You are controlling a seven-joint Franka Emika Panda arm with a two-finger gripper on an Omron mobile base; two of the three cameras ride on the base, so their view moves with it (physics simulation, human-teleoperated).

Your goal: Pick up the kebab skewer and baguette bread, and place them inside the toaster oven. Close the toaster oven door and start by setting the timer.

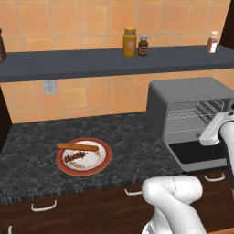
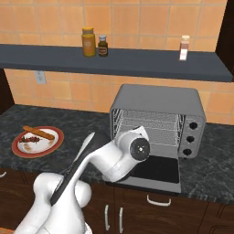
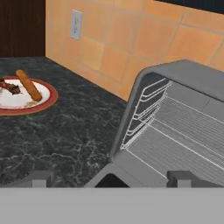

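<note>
Lying side by side on a round white plate with a red rim [image 1: 63, 168]: short kebab skewer of dark red-brown meat chunks [image 1: 74, 157] nearer the counter's front edge, slim orange-brown baguette bread stick [image 1: 77, 146] just behind it toward the wall; both well apart from the oven. Seen also in the hand view, skewer [image 3: 9, 87] and baguette [image 3: 28, 84] on the same plate [image 3: 41, 105], far left. Boxy grey metal toaster oven [image 2: 157, 103] standing at the right on the dark marbled countertop [image 1: 128, 137], wire racks [image 2: 151, 125] exposed, dark glass door [image 2: 157, 170] dropped flat toward the counter edge. Two-finger gripper [image 3: 111, 178] poised at the oven's left front corner, jaws spread fully wide, holding nothing. Behind, orange tiled wall [image 1: 91, 98] with a pale outlet [image 1: 50, 86]; above, dark grey shelf [image 1: 91, 64] bearing a mustard-yellow jar [image 1: 130, 42], a small dark bottle [image 1: 143, 45] and a pale shaker [image 1: 211, 42].
</note>
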